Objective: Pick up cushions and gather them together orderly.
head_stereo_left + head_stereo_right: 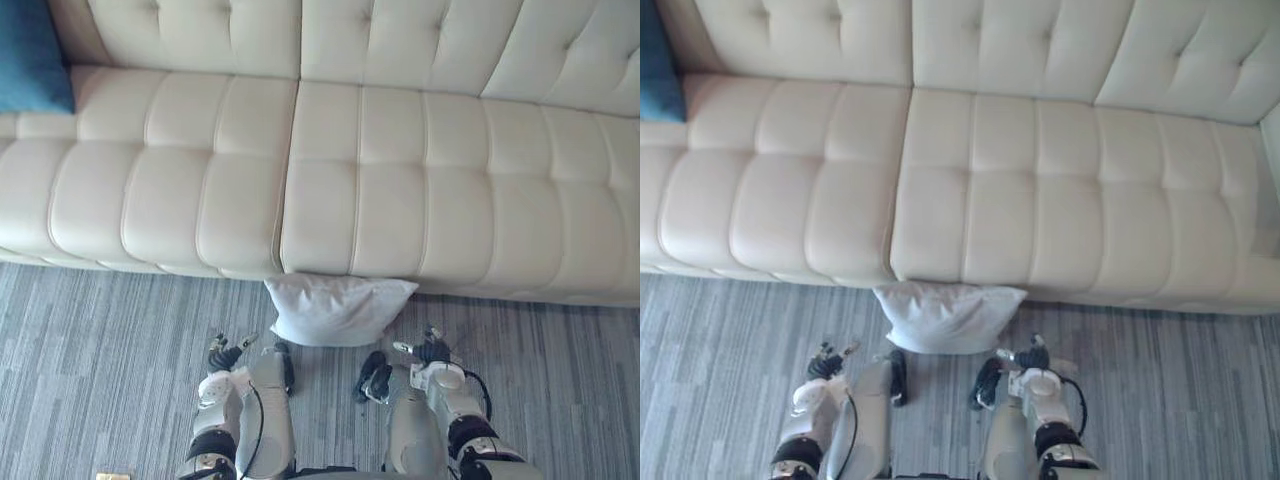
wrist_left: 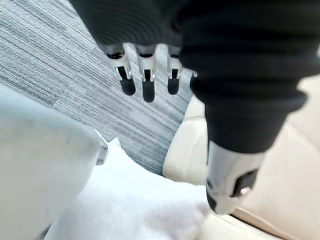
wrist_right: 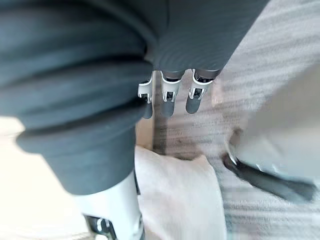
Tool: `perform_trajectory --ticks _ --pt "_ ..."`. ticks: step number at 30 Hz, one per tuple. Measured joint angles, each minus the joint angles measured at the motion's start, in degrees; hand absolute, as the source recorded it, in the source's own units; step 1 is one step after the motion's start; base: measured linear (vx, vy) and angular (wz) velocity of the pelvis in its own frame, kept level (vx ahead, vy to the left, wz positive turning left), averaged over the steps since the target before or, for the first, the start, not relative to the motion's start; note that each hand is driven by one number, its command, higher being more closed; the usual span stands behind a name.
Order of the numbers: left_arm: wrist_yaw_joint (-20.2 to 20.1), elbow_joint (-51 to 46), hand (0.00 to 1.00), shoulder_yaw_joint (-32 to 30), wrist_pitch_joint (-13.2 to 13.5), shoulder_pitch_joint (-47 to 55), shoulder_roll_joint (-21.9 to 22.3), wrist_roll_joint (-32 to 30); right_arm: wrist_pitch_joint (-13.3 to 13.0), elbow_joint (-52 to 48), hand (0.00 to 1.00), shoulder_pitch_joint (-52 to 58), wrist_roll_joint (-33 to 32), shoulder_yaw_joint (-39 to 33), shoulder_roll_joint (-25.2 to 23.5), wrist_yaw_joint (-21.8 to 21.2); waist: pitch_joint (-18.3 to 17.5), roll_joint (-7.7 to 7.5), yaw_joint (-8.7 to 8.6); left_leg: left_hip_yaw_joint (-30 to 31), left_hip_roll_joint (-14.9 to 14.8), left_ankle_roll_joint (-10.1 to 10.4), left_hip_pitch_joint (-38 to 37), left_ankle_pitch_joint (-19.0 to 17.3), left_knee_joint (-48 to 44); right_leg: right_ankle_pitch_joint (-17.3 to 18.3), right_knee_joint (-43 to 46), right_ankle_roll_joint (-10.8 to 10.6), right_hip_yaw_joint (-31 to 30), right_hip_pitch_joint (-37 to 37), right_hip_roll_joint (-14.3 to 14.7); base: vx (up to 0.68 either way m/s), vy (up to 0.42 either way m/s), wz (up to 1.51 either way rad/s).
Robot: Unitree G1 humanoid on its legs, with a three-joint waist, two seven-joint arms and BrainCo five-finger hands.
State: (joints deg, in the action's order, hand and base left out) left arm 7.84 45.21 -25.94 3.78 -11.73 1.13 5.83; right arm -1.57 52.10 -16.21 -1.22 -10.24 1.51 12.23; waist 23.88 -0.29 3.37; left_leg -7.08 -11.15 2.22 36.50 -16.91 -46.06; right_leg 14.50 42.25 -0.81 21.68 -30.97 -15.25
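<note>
Two hands we log: left hand (image 1: 225, 352), right hand (image 1: 430, 350), fingers loosely straight, empty, flanking white cushion (image 1: 338, 308) at sofa (image 1: 380, 180) front edge.

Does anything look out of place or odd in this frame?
Yes: a white cushion lies on the grey carpet against the front of the cream sofa, not on the seat, where a blue cushion rests at the far left end. The left hand and right hand hang open near it, empty.
</note>
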Motion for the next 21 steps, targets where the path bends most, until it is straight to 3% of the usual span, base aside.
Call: perform_trajectory --ticks 9,15,21 --pt "0.9 -4.7 0.0 -1.5 0.1 -10.0 -1.4 0.2 0.0 -9.5 0.0 -7.2 -2.8 -7.8 0.0 3.0 2.9 -0.19 -0.32 4.2 -0.1 0.2 17.7 -1.1 -11.1 3.9 13.4 1.8 0.4 -15.8 -2.5 -0.08 -0.013 0.13" --pt "0.8 -11.5 0.0 3.2 0.1 -15.7 -4.3 0.4 -0.1 -16.6 0.0 -10.9 -3.8 -7.6 1.0 4.1 4.8 -0.26 -0.66 5.1 -0.5 0.1 26.0 -0.1 -13.7 4.1 17.5 1.7 -1.9 -23.6 -2.3 -0.06 -0.063 0.16" --pt "0.8 -13.1 0.0 5.4 -0.1 -21.3 -4.4 0.4 -0.1 -17.7 0.0 -16.5 -4.0 -4.7 0.6 4.3 5.5 -0.39 -0.68 4.4 -0.8 -0.2 30.0 0.7 -13.8 4.0 17.3 1.7 -3.4 -28.0 -1.6 -0.04 -0.034 -0.05"
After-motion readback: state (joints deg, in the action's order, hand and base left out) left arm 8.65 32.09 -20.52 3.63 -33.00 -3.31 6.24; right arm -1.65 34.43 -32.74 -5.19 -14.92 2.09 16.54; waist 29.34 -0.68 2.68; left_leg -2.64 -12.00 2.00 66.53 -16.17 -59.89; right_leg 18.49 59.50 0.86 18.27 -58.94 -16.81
